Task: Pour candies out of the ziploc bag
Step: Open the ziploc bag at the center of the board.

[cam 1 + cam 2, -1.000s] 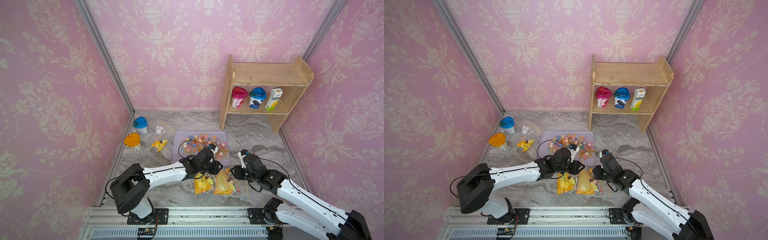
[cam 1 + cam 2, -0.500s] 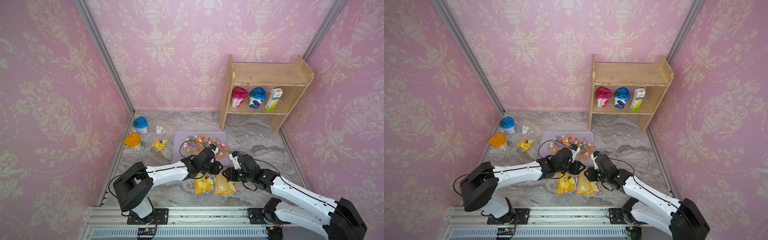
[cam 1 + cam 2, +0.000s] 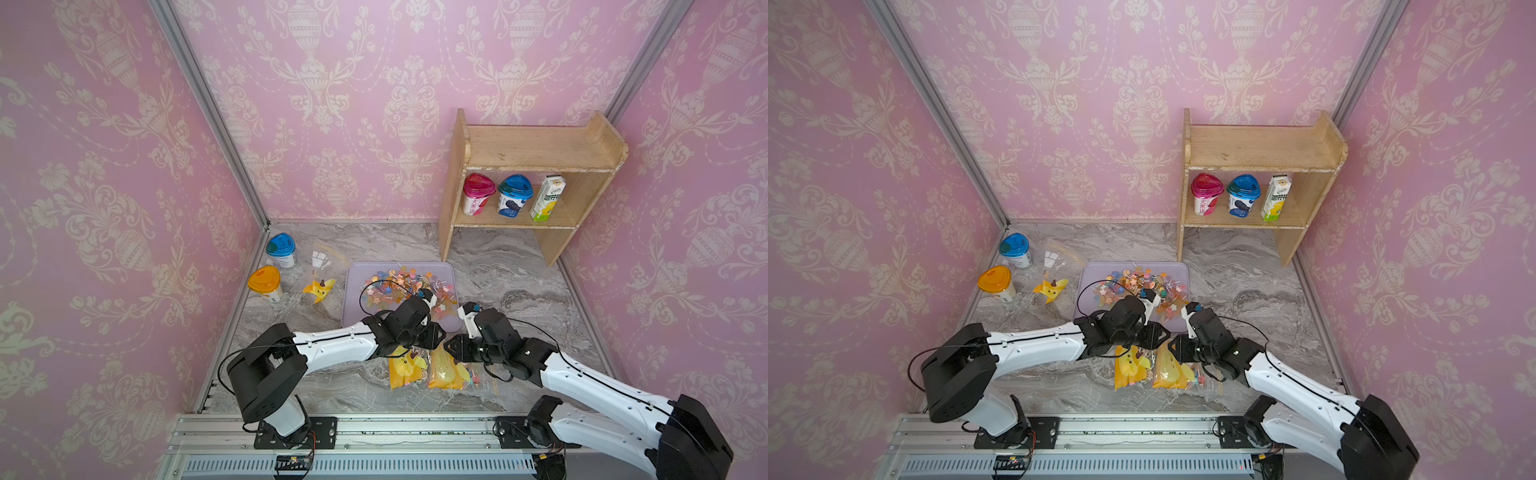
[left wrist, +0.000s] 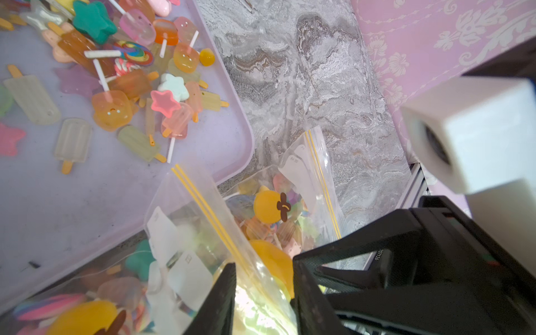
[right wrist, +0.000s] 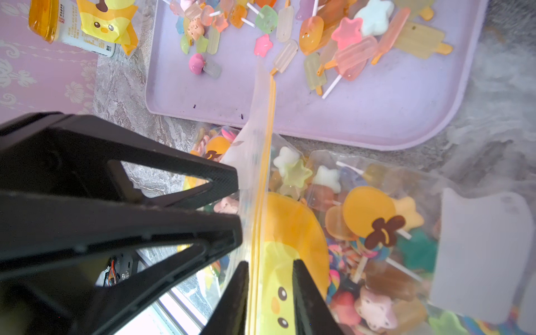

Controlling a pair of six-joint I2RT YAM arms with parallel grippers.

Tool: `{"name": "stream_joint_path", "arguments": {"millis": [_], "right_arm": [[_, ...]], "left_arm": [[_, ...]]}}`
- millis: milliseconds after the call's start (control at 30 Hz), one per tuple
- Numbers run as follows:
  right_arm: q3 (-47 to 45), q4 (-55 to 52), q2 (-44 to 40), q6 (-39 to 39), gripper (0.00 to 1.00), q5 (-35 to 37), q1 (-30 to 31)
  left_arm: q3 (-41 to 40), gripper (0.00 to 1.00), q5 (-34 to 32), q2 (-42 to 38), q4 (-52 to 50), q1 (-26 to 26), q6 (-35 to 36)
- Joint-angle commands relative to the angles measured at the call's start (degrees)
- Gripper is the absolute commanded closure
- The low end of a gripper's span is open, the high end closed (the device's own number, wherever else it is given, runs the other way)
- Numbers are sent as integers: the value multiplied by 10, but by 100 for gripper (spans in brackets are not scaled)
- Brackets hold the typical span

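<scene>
Two ziploc bags with candies lie in front of the lilac tray (image 3: 357, 307). My left gripper (image 3: 434, 334) (image 4: 264, 301) is part open around the raised yellow-zip rim of the left-hand ziploc bag (image 3: 405, 368) (image 4: 185, 220), with the plastic between its jaws. My right gripper (image 3: 451, 347) (image 5: 271, 301) stands tip to tip with it. Its jaws are apart, and the same rim (image 5: 261, 162) and a yellow duck print run between its fingers. The second bag (image 3: 451, 374) (image 5: 406, 232) lies flat beside them. Loose candies (image 3: 399, 286) (image 4: 139, 84) are heaped on the tray.
An empty bag with a yellow duck print (image 3: 320, 286) lies left of the tray, near a blue-lidded cup (image 3: 280, 249) and an orange-lidded cup (image 3: 264, 282). At the back right is a wooden shelf (image 3: 536, 145) with two cups and a carton. Pink walls close three sides.
My right gripper has swung left and come in against the bag rim next to the left gripper. The left gripper has stayed in place on the bag.
</scene>
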Motion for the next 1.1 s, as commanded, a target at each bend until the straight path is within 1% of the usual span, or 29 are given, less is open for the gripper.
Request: {"name": "stream_joint_path", "arguments": {"millis": [0, 100, 333, 467, 600, 667, 800, 933, 1000, 1033, 1067], "right_arm": [[0, -16, 9, 0, 71, 19, 4], [2, -16, 12, 0, 71, 19, 5], [5, -16, 14, -1, 71, 17, 5], [5, -19, 10, -1, 71, 18, 4], [6, -19, 8, 0, 71, 19, 5], [5, -17, 9, 0, 71, 17, 5], [5, -14, 12, -2, 71, 11, 5], [4, -11, 12, -1, 71, 11, 5], [3, -11, 11, -1, 71, 10, 4], [3, -11, 11, -1, 72, 11, 5], [3, -12, 10, -1, 72, 12, 5]], "left_arm": [[2, 58, 1, -15, -4, -1, 4], [-3, 58, -5, -20, -2, 0, 7], [-1, 65, 0, -6, 2, 3, 7], [-2, 71, 3, 3, 5, 5, 5], [-2, 73, 7, 14, 10, 5, 1], [-1, 73, 9, 19, 12, 5, -3], [-1, 66, 12, 24, 25, 5, -11], [0, 65, 12, 23, 26, 5, -9], [3, 68, 12, 24, 21, 6, -6], [3, 71, 12, 25, 18, 5, -5], [3, 76, 12, 26, 15, 5, -4]]}}
